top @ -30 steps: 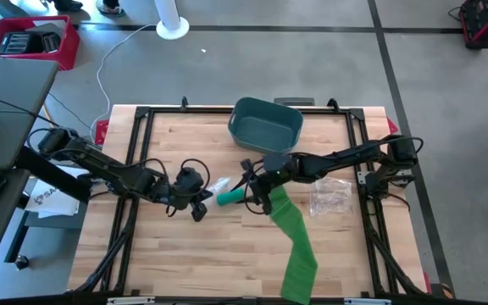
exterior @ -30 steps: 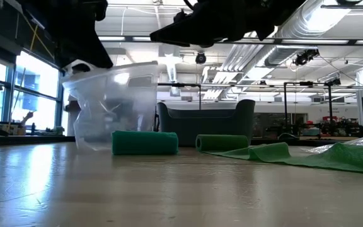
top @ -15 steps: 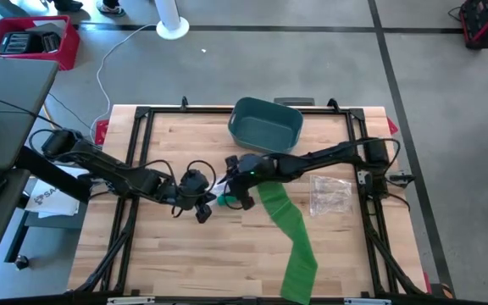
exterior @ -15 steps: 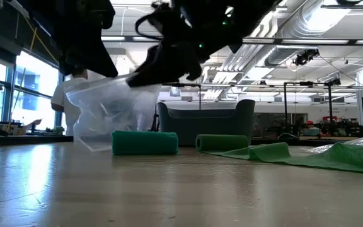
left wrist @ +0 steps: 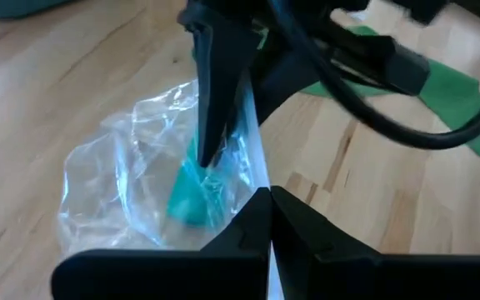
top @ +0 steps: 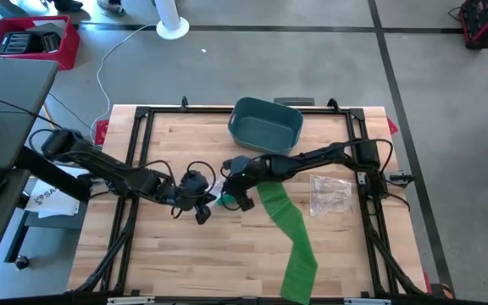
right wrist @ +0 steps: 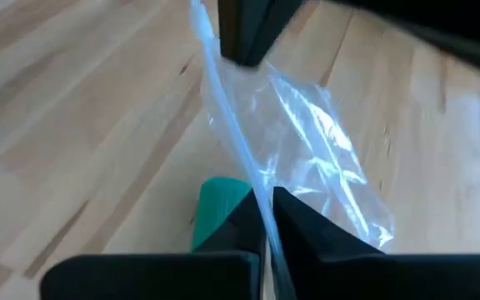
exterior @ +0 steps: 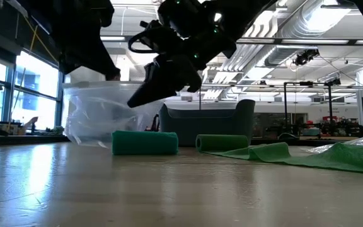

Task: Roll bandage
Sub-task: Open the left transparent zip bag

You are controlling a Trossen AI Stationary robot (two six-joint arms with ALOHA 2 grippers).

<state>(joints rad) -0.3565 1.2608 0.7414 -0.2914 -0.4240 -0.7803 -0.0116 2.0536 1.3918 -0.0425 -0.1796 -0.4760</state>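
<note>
Both my left gripper (top: 200, 206) and right gripper (top: 231, 196) are pinched shut on the rim of the clear crinkled plastic bag (exterior: 103, 113), the rolled green bandage (exterior: 145, 143) lying crosswise just below between them, nearer the right one.

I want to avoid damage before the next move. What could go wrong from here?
1. Both the left end effector and the right end effector are shut on the thin clear plastic bag; pulling apart could tear it.
2. The green bandage roll may slip out or roll away.
3. The loose green bandage strip hangs over the table edge and might snag.
</note>
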